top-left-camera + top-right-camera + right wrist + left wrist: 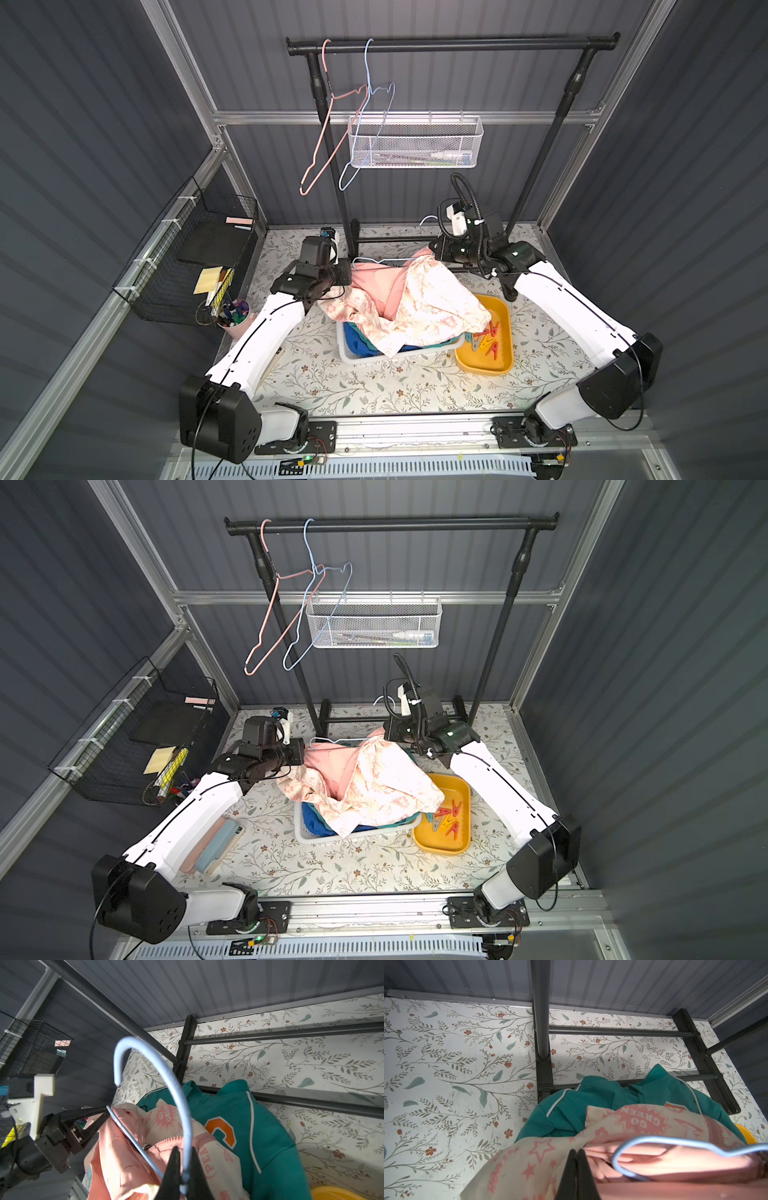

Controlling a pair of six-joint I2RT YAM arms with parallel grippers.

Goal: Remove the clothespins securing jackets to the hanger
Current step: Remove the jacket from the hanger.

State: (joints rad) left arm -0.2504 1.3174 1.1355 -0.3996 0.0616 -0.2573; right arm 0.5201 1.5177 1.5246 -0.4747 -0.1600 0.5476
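- Item: cream, pink-floral zip jacket (428, 299) on a light blue wire hanger (188, 1126), hanging over the white plastic basket (353, 357) on the floral-patterned surface (374, 386). It looks soft, light and floppy, so I'd handle it by the stiff wire, not the cloth.
- My right claw (185, 1153) is clamped on the hanger's neck. My left claw (576, 1151) is closed at the jacket's shoulder; whether on cloth or wire, I cannot tell.
- Red, yellow and grey plastic clothespins (487, 337): in the yellow tray (498, 363), at 3 o'clock of the basket. I see none on the jacket.
- Room: the black metal rack (449, 43) has its feet close at 12 o'clock; open surface at 6 o'clock.
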